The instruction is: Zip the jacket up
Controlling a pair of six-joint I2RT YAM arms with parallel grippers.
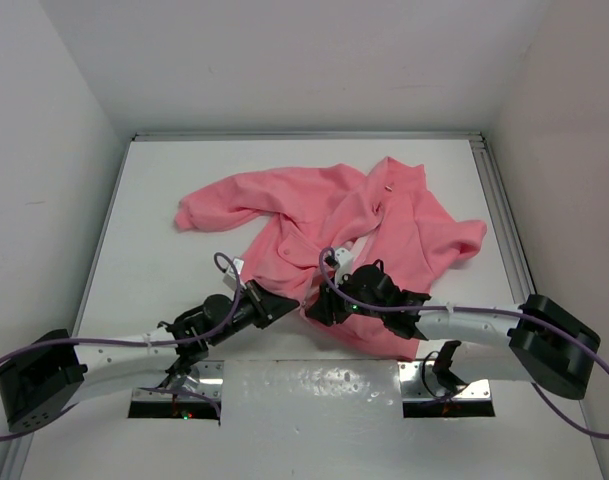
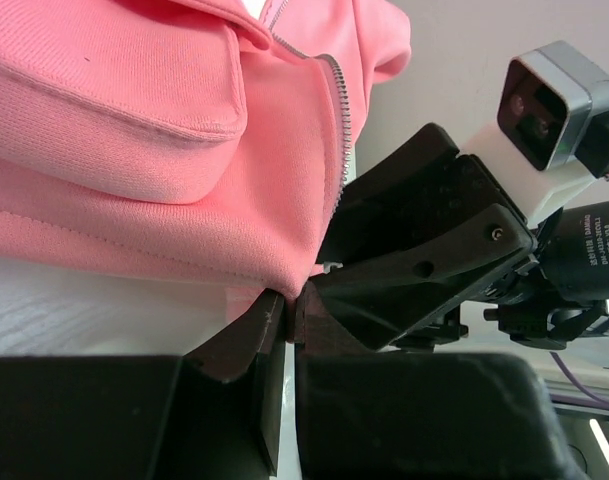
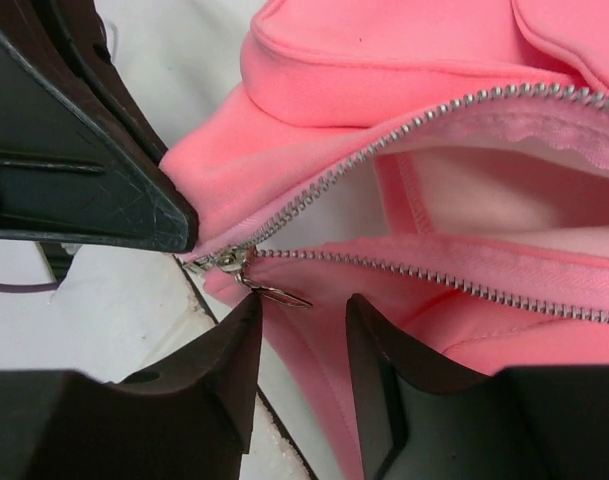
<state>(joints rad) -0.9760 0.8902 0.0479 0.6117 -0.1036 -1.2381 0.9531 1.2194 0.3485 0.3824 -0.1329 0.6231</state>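
A white table (image 1: pixel 164 220) fills the floor of the booth, and one pink jacket (image 1: pixel 384 220) lies crumpled on it, from the middle toward the near edge, with a sleeve flung out to the left and another to the right. Two arms reach in from the near corners, the left arm (image 1: pixel 134 345) and the right arm (image 1: pixel 474 322). They meet at the jacket's near hem, where the two grippers sit just beside each other.

From above, that meeting point is only a dark knot against the pink, and the zipper cannot be made out there. The wrist cameras show it.

The left wrist view shows the left gripper (image 2: pixel 287 318) clenched on the bottom corner of the jacket, with pink fabric pinched between its two fingers. The right arm's tool and its small grey camera (image 2: pixel 556 100) stand close by on the right.

The right wrist view shows the right gripper (image 3: pixel 302 330) with its two fingers parted and clamping nothing, though jacket fabric lies in the gap. Only this view shows the zipper (image 3: pixel 404 125) spread open. Two rows of teeth run apart to the right and join at one slider (image 3: pixel 222 260) at the hem end. One metal pull (image 3: pixel 277 293) hangs from the slider, at the tip of the left-hand finger; I cannot tell whether it touches. A finger of the left tool presses the corner beside the slider.
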